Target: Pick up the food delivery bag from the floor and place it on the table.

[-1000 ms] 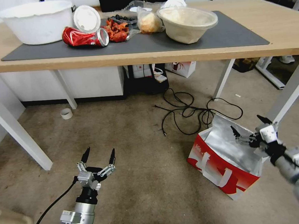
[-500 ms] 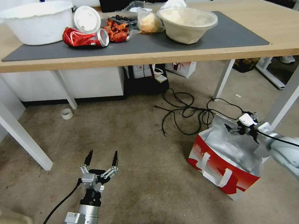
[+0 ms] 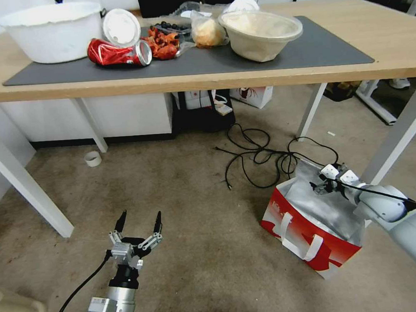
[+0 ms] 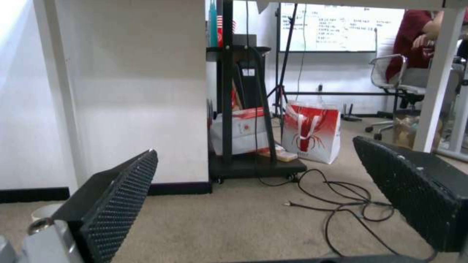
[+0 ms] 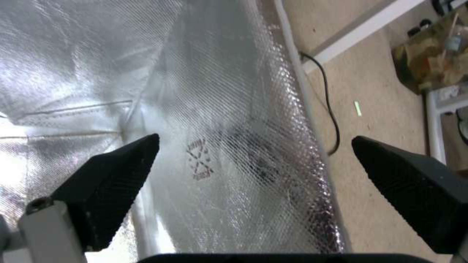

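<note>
The left gripper [image 3: 139, 222] hangs low at 7 o'clock, jaws apart and empty, well apart from the food delivery bag [image 3: 312, 222]. The bag stands open on the floor at 4 o'clock, its long axis running 10-to-4. The right gripper [image 3: 320, 187], jaws apart, straddles the bag's far foil wall, so the right arm is nearer; the table [image 3: 399, 33] spans 12 o'clock beyond.

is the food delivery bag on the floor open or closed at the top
Open: the food delivery bag stands upright, mouth spread, silver foil lining exposed, with the open right gripper at its far rim.

Carpeted floor [image 3: 183, 210] bearing food delivery bag [image 3: 312, 224], black cables [image 3: 265, 154], tape roll [image 3: 92, 158], table [image 3: 202, 78] legs
</note>
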Motion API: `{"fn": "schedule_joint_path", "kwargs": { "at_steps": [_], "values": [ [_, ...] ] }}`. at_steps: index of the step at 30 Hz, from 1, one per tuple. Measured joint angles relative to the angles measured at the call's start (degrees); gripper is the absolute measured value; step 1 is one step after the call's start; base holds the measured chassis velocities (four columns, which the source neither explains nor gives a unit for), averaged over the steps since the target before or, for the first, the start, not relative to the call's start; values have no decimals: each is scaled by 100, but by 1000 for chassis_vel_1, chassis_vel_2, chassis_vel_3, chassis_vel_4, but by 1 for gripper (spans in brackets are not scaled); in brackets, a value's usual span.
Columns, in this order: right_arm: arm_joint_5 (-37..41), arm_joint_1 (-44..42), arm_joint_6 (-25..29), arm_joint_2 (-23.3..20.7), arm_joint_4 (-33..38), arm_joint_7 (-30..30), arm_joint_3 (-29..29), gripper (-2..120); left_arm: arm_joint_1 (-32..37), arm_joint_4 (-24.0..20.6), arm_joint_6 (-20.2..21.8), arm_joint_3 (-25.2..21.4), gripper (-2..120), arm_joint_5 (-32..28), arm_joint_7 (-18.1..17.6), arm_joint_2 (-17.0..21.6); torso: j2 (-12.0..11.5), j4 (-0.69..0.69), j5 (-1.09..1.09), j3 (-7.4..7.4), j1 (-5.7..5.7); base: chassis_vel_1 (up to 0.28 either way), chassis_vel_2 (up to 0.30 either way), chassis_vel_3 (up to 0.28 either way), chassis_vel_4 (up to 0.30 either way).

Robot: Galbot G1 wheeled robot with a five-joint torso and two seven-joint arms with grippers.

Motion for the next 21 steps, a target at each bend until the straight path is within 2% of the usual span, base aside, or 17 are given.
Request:
{"fn": "schedule_joint_path", "kwargs": {
  "at_steps": [6, 9, 10, 13, 14, 21],
  "values": [
    [11, 153, -176, 17, -116, -38, -155, 96, -4, 7, -2, 4, 100, -23, 0, 5, 1, 0, 0, 0, 0, 0, 0, 0, 0],
    [167, 230, -388, 112, -217, -60, -252, 84, -60, 50, -1, 35, 100, -35, -87, 14, 3, 0, 0, 0, 0, 0, 0, 0, 0],
    [167, 230, -388, 112, -217, -60, -252, 84, -60, 50, -1, 35, 100, -35, -87, 14, 3, 0, 0, 0, 0, 0, 0, 0, 0],
    [237, 238, -420, 129, -261, -33, -275, 70, -81, 49, 16, 41, 100, -65, -101, 39, 3, 0, 0, 0, 0, 0, 0, 0, 0],
    [237, 238, -420, 129, -261, -33, -275, 70, -81, 49, 16, 41, 100, -65, -101, 39, 3, 0, 0, 0, 0, 0, 0, 0, 0],
    [295, 251, -420, 114, -303, -10, -284, 42, -141, 78, 42, 39, 100, -114, -112, 83, 4, 0, 0, 0, 1, 0, 0, 0, 0]
  ]
}}
